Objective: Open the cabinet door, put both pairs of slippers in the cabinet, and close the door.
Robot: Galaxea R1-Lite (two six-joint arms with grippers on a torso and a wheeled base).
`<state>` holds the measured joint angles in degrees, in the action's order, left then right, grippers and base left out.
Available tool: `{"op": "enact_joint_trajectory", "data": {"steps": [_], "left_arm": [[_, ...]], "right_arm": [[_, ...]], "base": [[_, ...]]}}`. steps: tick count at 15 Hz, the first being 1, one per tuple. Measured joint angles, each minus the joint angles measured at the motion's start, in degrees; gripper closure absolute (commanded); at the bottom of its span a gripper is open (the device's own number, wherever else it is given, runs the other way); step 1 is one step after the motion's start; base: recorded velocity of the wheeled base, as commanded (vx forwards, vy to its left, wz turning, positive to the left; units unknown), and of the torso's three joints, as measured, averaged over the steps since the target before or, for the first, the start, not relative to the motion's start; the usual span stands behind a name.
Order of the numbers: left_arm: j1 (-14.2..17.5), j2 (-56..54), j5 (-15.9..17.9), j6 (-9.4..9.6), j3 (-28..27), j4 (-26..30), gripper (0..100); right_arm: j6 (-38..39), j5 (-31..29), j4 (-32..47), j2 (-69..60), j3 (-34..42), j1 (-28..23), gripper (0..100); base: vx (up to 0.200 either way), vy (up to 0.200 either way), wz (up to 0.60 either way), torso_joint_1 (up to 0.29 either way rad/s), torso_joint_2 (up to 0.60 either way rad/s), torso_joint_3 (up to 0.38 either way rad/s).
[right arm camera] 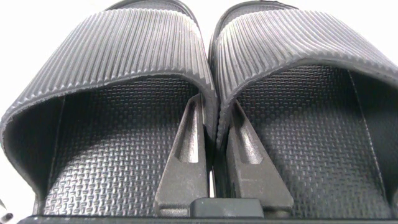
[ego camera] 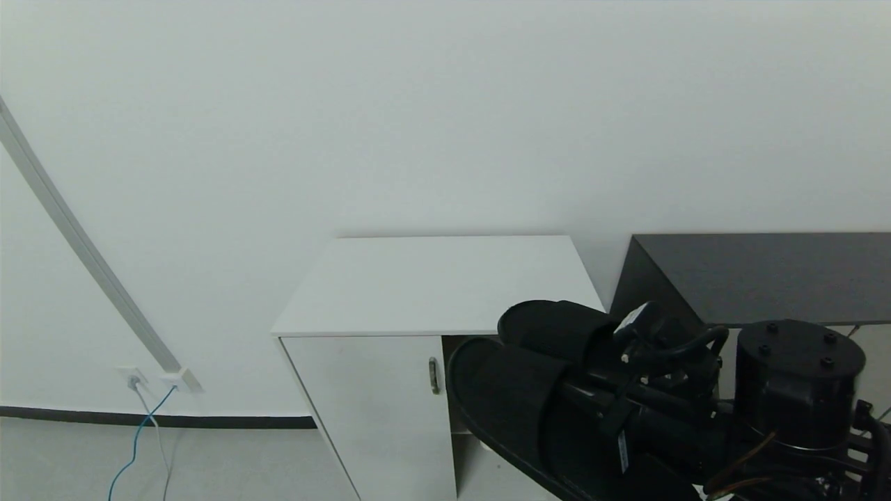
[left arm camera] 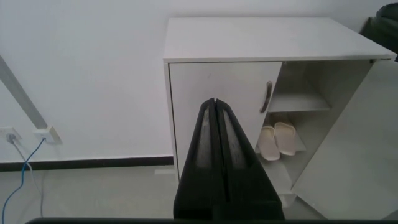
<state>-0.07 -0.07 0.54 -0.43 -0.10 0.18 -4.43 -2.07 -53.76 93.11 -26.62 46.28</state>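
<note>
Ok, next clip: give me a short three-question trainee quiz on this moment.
1. True or false: the white slippers already lie inside the cabinet.
2. What does the right gripper hold? A) the black slippers B) a cable C) nothing
3. Fill in: the left gripper is ____ and empty.
Key: 1 true; 2 A; 3 shut.
</note>
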Motion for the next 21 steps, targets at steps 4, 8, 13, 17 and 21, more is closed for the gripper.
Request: {"op": "enact_joint_trajectory", "data": {"steps": [4,8,13,17,21], "left_arm": [[0.0,0.0,0.0,0.00,0.0,0.0,100],[0.0,0.0,0.0,0.00,0.0,0.0,100],[0.0,0.0,0.1,0.10,0.0,0.0,100],[0.0,0.0,0.1,0.10,0.0,0.0,100],[0.0,0.0,0.0,0.07,0.0,0.0,100]], "right_arm": [[-0.1,0.0,-0.4,-0.2,0.7,0.3,100],[-0.1,0.0,-0.8,-0.2,1.4,1.4,100],[0.0,0.1,-0.8,-0.3,1.8,1.6,100],[0.0,0.1,-0.8,-0.2,1.9,1.6,100],[-0.1,0.0,-0.8,-0.1,2.2,1.7,100]], "base": [[0.000,0.000,0.00,-0.149,0.34,0.184],[0.000,0.000,0.00,-0.155,0.36,0.201],[0.000,0.000,0.00,-0.168,0.40,0.224],[0.000,0.000,0.00,-0.228,0.54,0.309],[0.000,0.000,0.00,-0.216,0.54,0.325]]}}
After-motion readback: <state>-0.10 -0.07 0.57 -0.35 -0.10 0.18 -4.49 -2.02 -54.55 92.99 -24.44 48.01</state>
